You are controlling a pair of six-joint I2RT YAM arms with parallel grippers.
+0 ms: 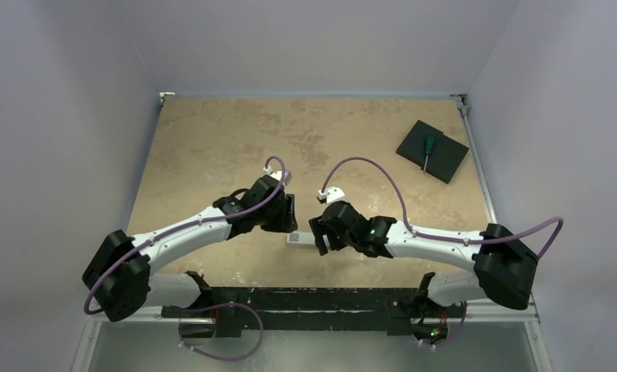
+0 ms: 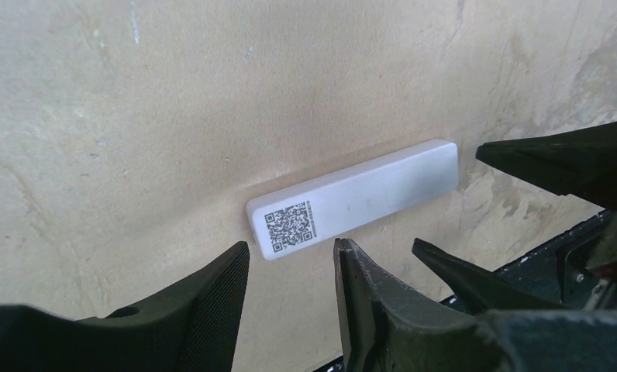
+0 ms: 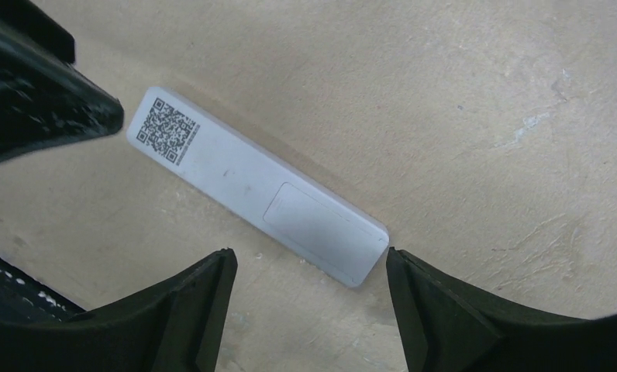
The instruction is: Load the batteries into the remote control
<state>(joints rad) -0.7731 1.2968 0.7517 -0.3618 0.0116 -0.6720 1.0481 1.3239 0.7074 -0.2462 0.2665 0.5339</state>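
Both pairs of jaws stand open, gripping nothing. The left jaws hover just beside the QR-code end of a slim white rectangular plastic remote control (image 2: 352,203), which lies flat, back upward, on the beige stone-patterned desk (image 2: 135,116). The remote's other end lies between the right jaws' black fingers (image 3: 437,310). Well apart from the remote, a black square pad (image 1: 449,159) carries a green-handled screwdriver (image 1: 428,147).
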